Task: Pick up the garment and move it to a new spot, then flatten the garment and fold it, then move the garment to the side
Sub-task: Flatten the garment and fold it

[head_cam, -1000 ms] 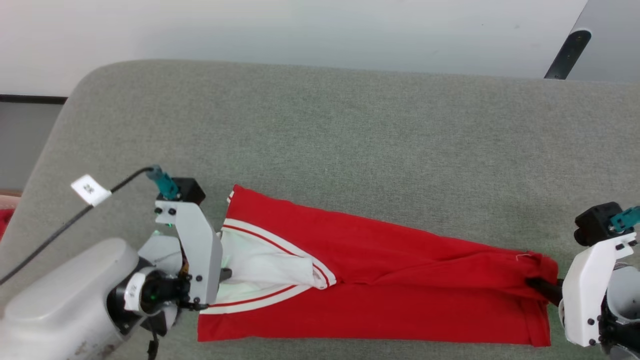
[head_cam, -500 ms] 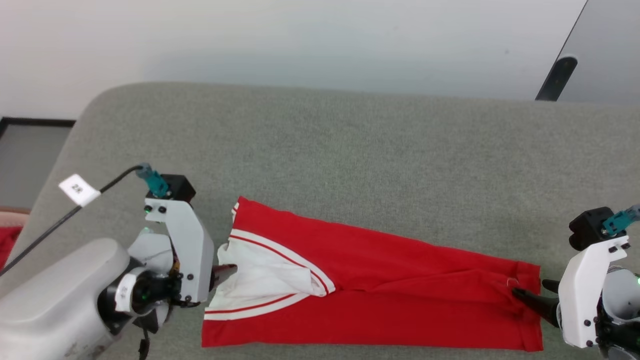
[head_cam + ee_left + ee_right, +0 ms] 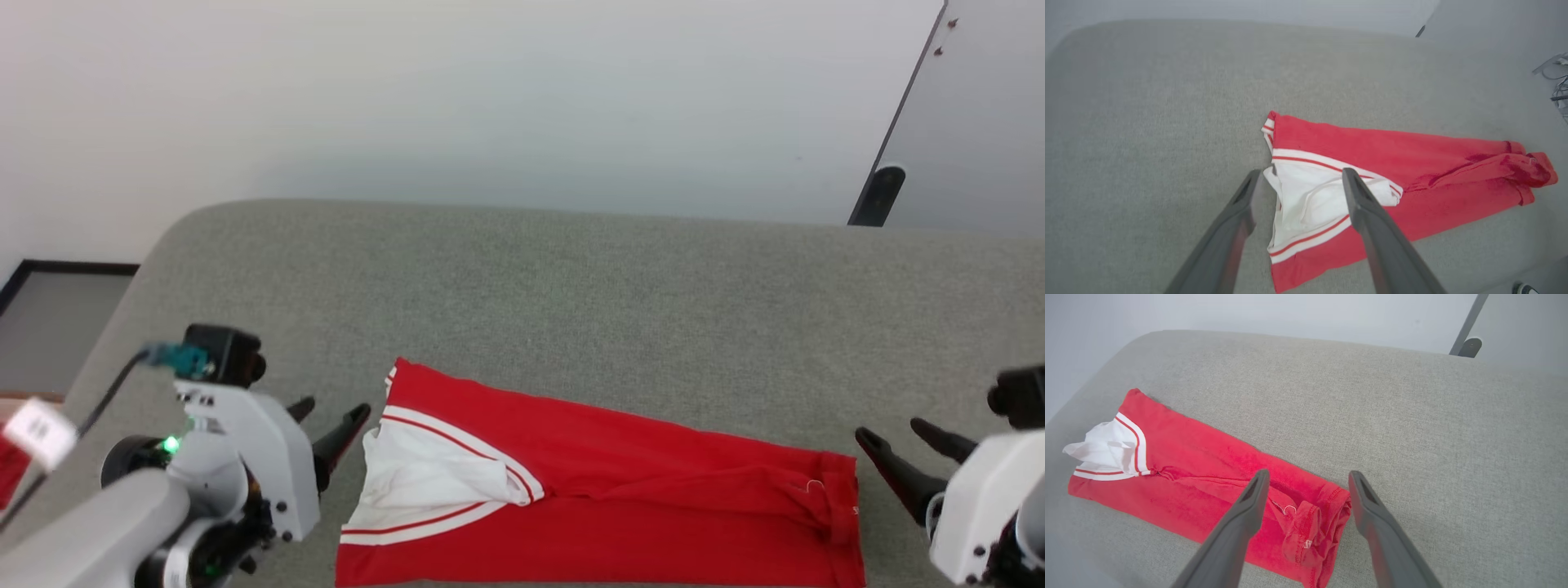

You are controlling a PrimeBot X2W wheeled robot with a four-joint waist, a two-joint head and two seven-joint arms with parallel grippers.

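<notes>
1. The garment (image 3: pixel 620 490) runs off the bottom edge of the head view, so its lower border is cut away. It is folded on itself, which covers its inner faces.
2. On the left pincer (image 3: pixel 333 407), lower left, the farther finger is mostly hidden behind the white mount (image 3: pixel 245 457).
3. The right pincer (image 3: pixel 890 430) has its body cropped by the lower right corner.
4. The white tag (image 3: pixel 33 429) at the left edge is blurred and its marking is unreadable.
5. A red scrap (image 3: pixel 6 474) at the left edge is cut off, and I cannot tell what it is.
6. A small label (image 3: pixel 1308 543) on the garment's end in the right wrist view is too small to read.

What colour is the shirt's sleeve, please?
The sleeve is white with red-striped trim; left wrist view shows it best.
</notes>
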